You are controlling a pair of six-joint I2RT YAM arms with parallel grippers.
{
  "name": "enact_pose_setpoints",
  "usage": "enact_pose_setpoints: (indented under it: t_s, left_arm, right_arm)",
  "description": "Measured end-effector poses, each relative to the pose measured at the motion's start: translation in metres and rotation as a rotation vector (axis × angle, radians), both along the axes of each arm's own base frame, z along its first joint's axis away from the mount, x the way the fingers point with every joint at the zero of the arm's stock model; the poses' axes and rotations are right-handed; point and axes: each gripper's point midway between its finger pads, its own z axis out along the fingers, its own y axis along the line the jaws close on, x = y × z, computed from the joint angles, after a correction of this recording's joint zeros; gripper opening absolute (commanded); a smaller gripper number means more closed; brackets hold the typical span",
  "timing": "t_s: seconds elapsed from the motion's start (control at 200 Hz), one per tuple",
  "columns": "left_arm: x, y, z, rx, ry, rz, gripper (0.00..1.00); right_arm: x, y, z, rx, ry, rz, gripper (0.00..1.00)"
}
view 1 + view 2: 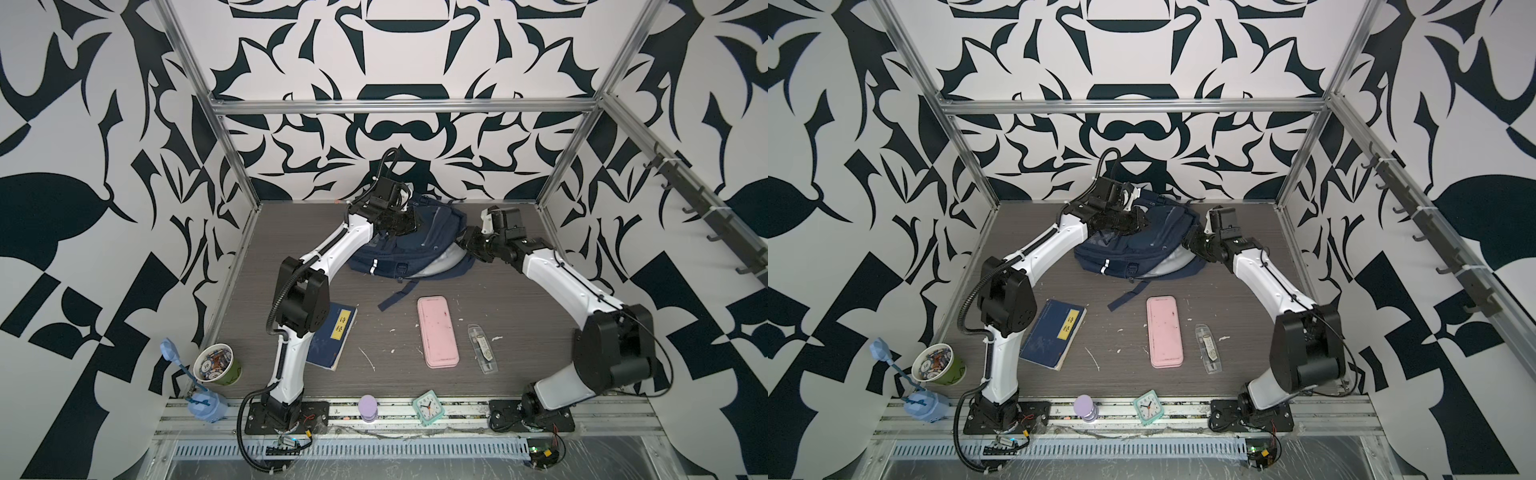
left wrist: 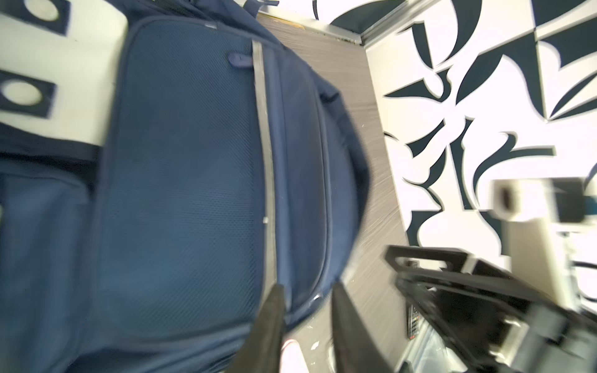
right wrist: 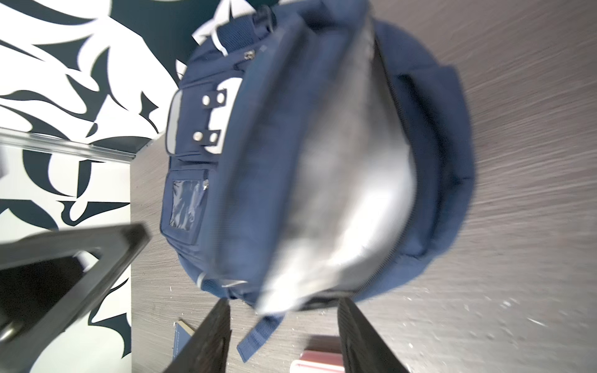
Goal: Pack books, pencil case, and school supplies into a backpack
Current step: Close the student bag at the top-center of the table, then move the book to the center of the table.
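Where the left jaws hang over the far end of the backpack [image 1: 409,245], their two dark fingers [image 2: 274,323] stand a narrow gap apart with nothing pinched between them. Navy mesh and a grey zip strip of the bag lie just beyond the tips in the left wrist view [image 2: 181,193]; whether the tips touch the fabric cannot be told.

The right jaws stand wider, about half spread, and empty. Their fingers [image 3: 210,339] flank a loose blue strap [image 3: 258,332] without gripping it. Straight ahead of them the backpack [image 3: 323,161] gapes: its main compartment is unzipped and pale grey lining [image 3: 349,193] shows. In both top views the bag lies flat on the bench [image 1: 498,307] between the two pairs of jaws, the right pair just beside its open edge [image 1: 1138,245].

Everything else for packing lies outside the bag, well behind both pairs of jaws, back toward the arm bases:
- The books [image 1: 332,336] sit far behind the left jaws, partly hidden under that arm's elbow, yellow label up [image 1: 1052,334].
- The pencil case [image 1: 437,331] lies flat behind the bag's strap, nearer the right jaws than the left [image 1: 1164,331].
- The school supplies [image 1: 482,348], a small clear packet, rest just beside the case on its right-arm side, apart from it [image 1: 1208,348]
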Motion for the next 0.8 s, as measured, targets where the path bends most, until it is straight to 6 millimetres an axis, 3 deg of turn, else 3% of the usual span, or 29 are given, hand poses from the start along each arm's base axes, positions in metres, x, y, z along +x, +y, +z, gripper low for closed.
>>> enact_pose_setpoints:
  t_s: [0.245,0.4,0.565,0.655,0.8]
  left_arm:
    - [-0.004,0.002,-0.016,0.023,0.027,-0.004,0.43]
    - [-0.010,0.006,-0.035,0.047,0.059,-0.004,0.55]
    - [-0.021,0.016,-0.052,0.081,0.094,0.002,0.75]
    - [-0.029,0.026,-0.050,0.083,0.092,0.015,0.83]
    - [-0.040,0.046,-0.028,0.083,0.055,0.045,0.84]
  right_arm:
    - [-0.025,0.004,0.031,-0.023,-0.079,0.031,0.55]
    - [-0.035,0.015,0.025,-0.037,-0.070,0.077,0.55]
    - [-0.045,0.025,0.014,-0.046,-0.038,0.110,0.56]
    - [-0.048,0.033,0.014,-0.046,-0.041,0.131,0.57]
    - [-0.057,0.056,0.013,-0.042,-0.045,0.195,0.58]
